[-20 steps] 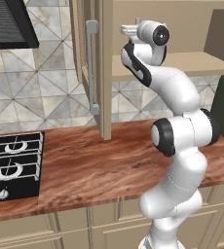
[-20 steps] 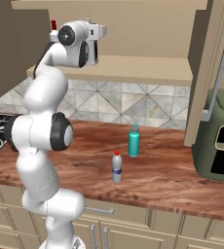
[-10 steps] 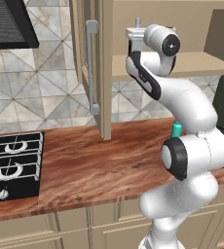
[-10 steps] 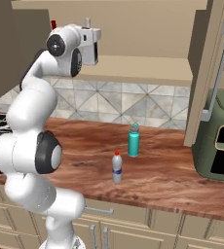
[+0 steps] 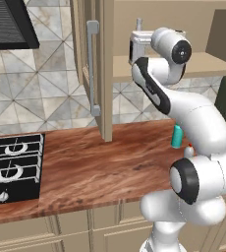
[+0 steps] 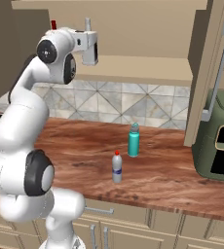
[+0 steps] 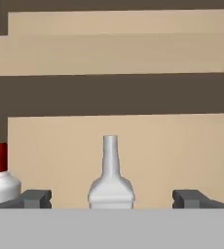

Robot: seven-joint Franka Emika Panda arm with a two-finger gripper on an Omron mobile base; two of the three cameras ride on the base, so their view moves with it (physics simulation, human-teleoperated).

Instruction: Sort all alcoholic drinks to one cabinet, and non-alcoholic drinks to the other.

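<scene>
i see a brown wooden counter [image 5: 85, 167] running along a wall of grey diamond-patterned tiles [image 5: 41, 93]. a black gas hob [image 5: 9, 165] sits at the counter's left end, with a dark range hood [image 5: 7, 27] hanging above it. at the counter's right end stands a dark green appliance [image 6: 218, 143] with a round dial and a black front window. below the counter i see beige drawers [image 6: 133, 231] with grey bar handles.
</scene>
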